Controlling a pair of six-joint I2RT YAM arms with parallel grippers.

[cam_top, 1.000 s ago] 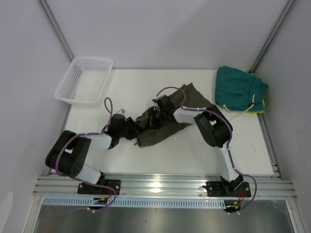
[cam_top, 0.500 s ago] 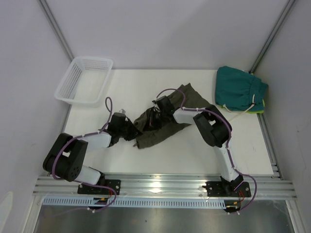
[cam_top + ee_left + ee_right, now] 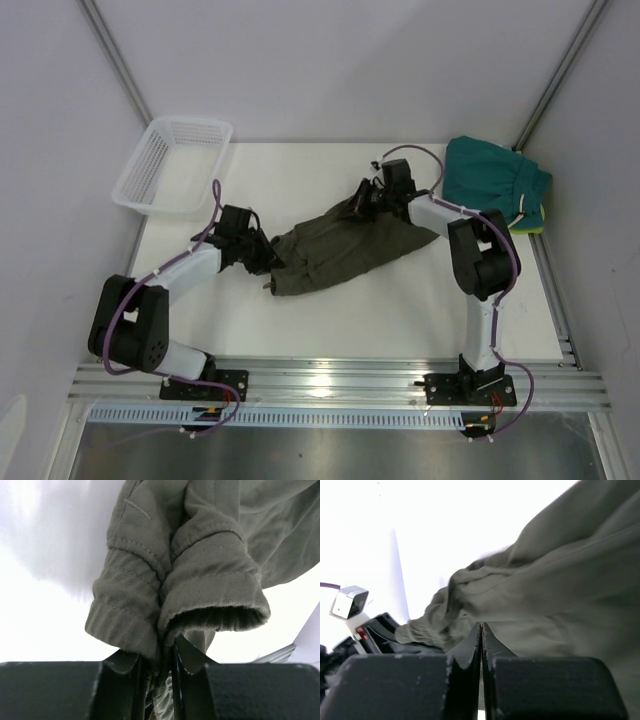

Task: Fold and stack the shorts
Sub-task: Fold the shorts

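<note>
Swung far-right, right tool [image 3: 370,197] stretches olive shorts [image 3: 335,250] against left tool [image 3: 268,262].

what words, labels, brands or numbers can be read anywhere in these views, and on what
None can be read. No print shows on the olive shorts, the teal shorts or the basket, in any view.

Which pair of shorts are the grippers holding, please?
The olive-green pair, stretched between the left gripper and the right gripper. The teal pair lies folded in the far right corner, untouched.
</note>
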